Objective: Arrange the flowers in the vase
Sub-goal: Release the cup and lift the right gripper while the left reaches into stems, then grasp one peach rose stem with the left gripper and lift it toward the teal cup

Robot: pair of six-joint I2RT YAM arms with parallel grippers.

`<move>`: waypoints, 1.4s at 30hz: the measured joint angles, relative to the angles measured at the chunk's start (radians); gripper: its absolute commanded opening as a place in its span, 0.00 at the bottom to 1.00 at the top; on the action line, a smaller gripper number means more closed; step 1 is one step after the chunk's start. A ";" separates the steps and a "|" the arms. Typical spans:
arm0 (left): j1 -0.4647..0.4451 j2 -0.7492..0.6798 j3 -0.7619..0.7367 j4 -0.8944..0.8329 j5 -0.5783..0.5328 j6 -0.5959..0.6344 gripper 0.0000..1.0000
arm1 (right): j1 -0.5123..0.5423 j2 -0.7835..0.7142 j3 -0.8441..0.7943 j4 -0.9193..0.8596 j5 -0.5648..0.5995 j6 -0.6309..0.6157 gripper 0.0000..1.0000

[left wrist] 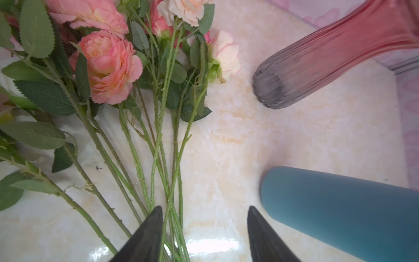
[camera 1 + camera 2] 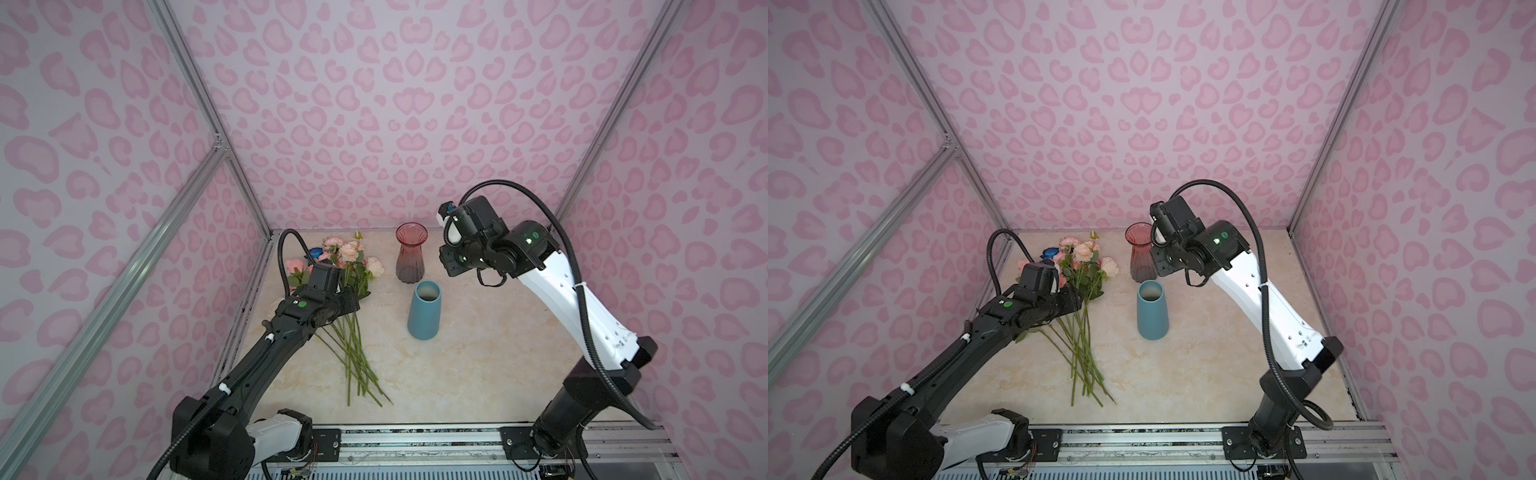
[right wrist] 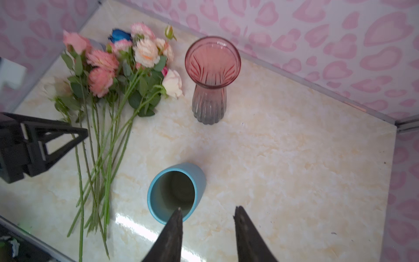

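Blue bloom [image 3: 120,35] shows in right wrist view, not left.

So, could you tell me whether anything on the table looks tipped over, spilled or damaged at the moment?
Nothing stands out. The pink glass vase and the blue vase both stand upright and empty. The flowers lie flat on the table in a loose bundle, stems crossing, none in a vase yet; nothing looks broken or spilled.
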 measured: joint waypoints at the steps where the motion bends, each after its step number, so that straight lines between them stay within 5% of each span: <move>1: -0.002 0.036 0.013 -0.003 -0.021 0.006 0.56 | -0.016 -0.071 -0.114 0.071 0.003 0.019 0.52; 3: -0.004 0.098 0.040 -0.007 -0.050 0.013 0.46 | -0.064 -0.204 -0.351 0.238 -0.007 0.056 0.62; 7: -0.024 0.269 0.114 -0.023 -0.100 0.057 0.47 | -0.241 -0.441 -0.741 0.496 -0.055 0.163 0.65; 10: -0.050 0.391 0.178 -0.029 -0.135 0.100 0.49 | -0.337 -0.502 -0.862 0.594 -0.146 0.188 0.62; 16: -0.060 0.551 0.269 -0.049 -0.162 0.165 0.47 | -0.404 -0.502 -0.960 0.679 -0.257 0.220 0.51; 25: -0.061 0.671 0.344 -0.084 -0.203 0.214 0.25 | -0.426 -0.472 -1.025 0.744 -0.355 0.241 0.46; 36: -0.061 0.631 0.370 -0.100 -0.214 0.214 0.04 | -0.430 -0.470 -1.027 0.769 -0.402 0.253 0.44; 42: -0.061 0.582 0.378 -0.103 -0.208 0.214 0.04 | -0.430 -0.500 -1.035 0.769 -0.422 0.264 0.44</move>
